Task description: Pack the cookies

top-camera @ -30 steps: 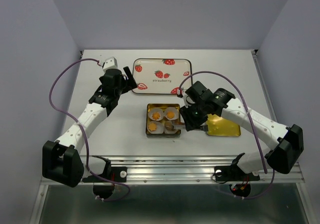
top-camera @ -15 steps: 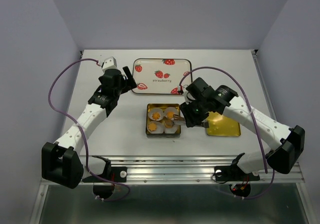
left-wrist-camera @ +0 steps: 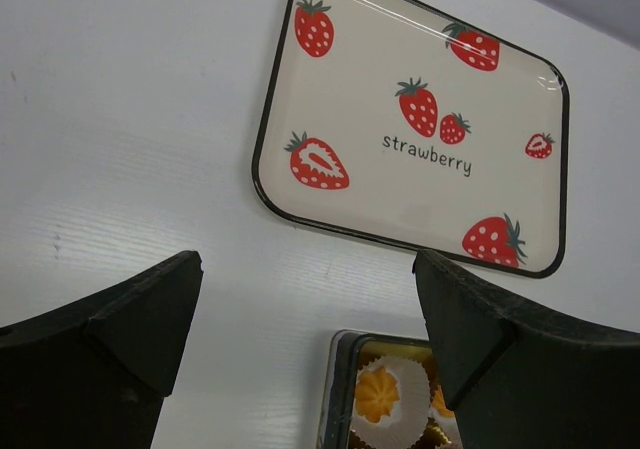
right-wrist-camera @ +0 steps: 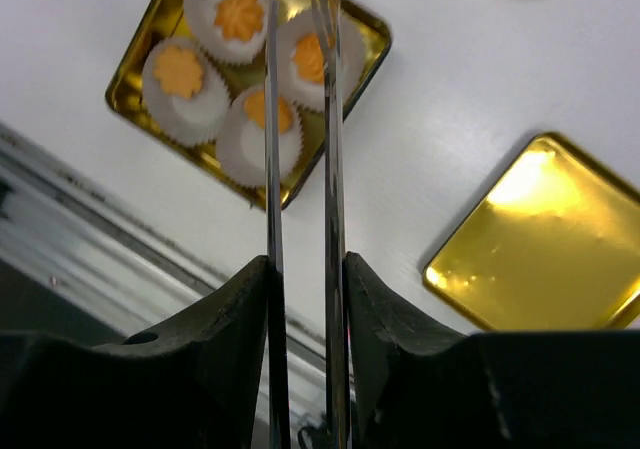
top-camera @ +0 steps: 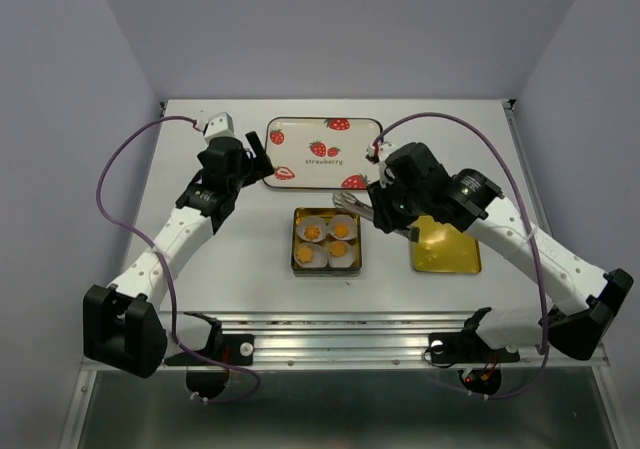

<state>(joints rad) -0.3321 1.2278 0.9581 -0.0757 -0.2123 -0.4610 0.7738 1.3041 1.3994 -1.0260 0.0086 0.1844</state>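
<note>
My right tool (right-wrist-camera: 305, 274) pinches thin silver metal tongs (right-wrist-camera: 329, 119) near the square gold tin (top-camera: 326, 271), where four round orange-yellow cookies (top-camera: 313, 232) sit in white paper cups (right-wrist-camera: 195, 121). My left tool (left-wrist-camera: 308, 269) gapes wide, empty.

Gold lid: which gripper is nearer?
Right. The right gripper, holding tongs, hangs at the lid's edge. The left gripper is far off, by the strawberry tray.
</note>
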